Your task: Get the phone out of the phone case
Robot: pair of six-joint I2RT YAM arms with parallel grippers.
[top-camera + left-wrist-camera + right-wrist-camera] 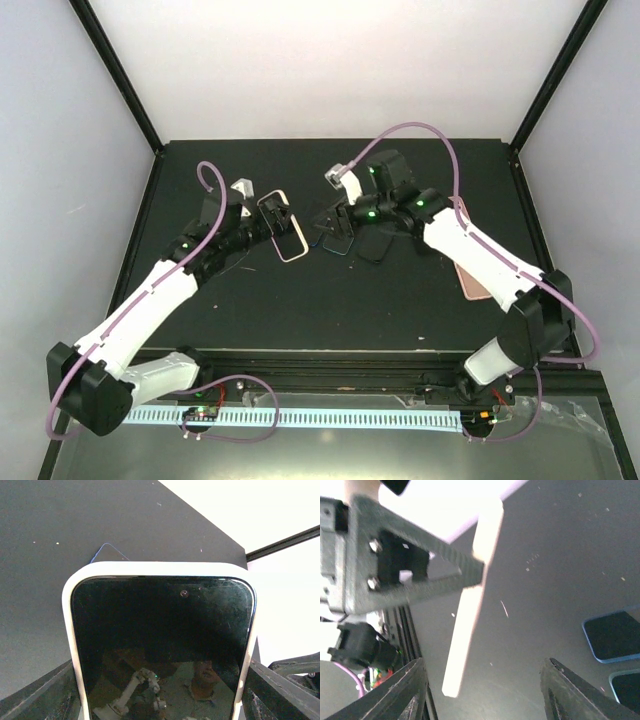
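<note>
found the phone case [160,570] held over the dark bench [400,300], pinched at both long edges by the left fingers [45,697], the phone [160,625] seated inside. judged it light, the glass slick and fragile, the rim soft: best peeled back at a free top corner. found the right fingers [570,695] spread, empty, just beside.

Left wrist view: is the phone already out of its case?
No, the white case wraps around the dark-screened phone along its top and both sides.

no legible text, labels, numbers or signs anywhere
</note>
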